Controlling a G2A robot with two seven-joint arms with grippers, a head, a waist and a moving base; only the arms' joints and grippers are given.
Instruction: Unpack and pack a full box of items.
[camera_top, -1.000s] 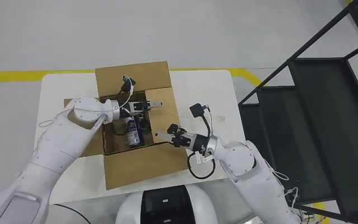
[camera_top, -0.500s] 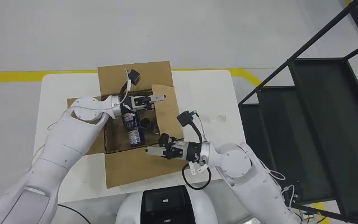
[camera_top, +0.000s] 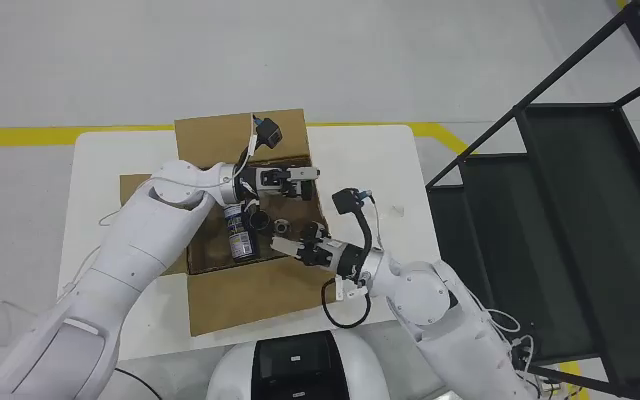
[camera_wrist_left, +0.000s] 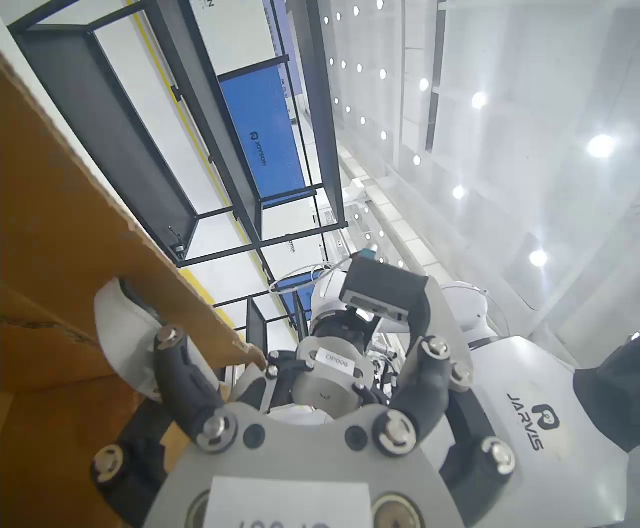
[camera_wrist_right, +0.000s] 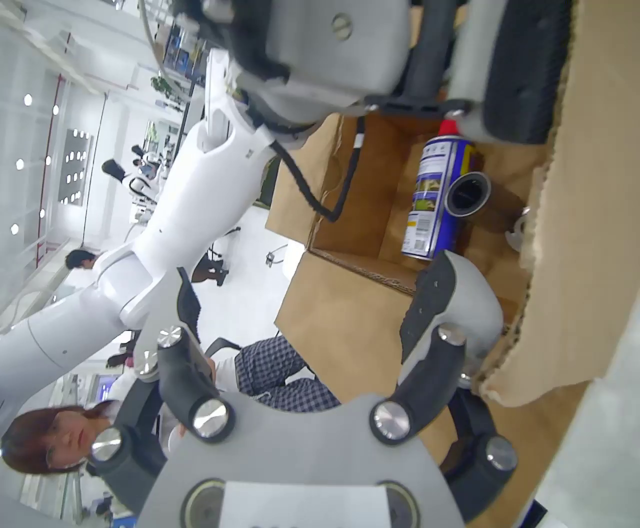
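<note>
An open cardboard box (camera_top: 240, 135) stands on the white table (camera_top: 375, 160). Inside lie a blue spray can (camera_top: 237, 232) (camera_wrist_right: 440, 195) and a dark cylinder (camera_top: 262, 222) (camera_wrist_right: 467, 192). My left gripper (camera_top: 298, 177) (camera_wrist_left: 270, 320) is open at the far top edge of the box's right flap (camera_top: 314, 212), with the flap's edge (camera_wrist_left: 150, 240) against one finger. The right gripper (camera_top: 288, 243) (camera_wrist_right: 310, 300) is open at the flap's near lower corner (camera_wrist_right: 575, 250), one finger (camera_wrist_right: 450, 295) just inside the box. It holds nothing.
The box's front flap (camera_top: 250, 295) lies flat toward me and its left flap (camera_top: 135, 185) lies outward. Bare table lies to the right of the box. A black metal shelf rack stands right of the table.
My left gripper has moved right and toward the far end of the right flap, which has swung more upright. The right gripper dipped left, then came back to the flap's near corner.
</note>
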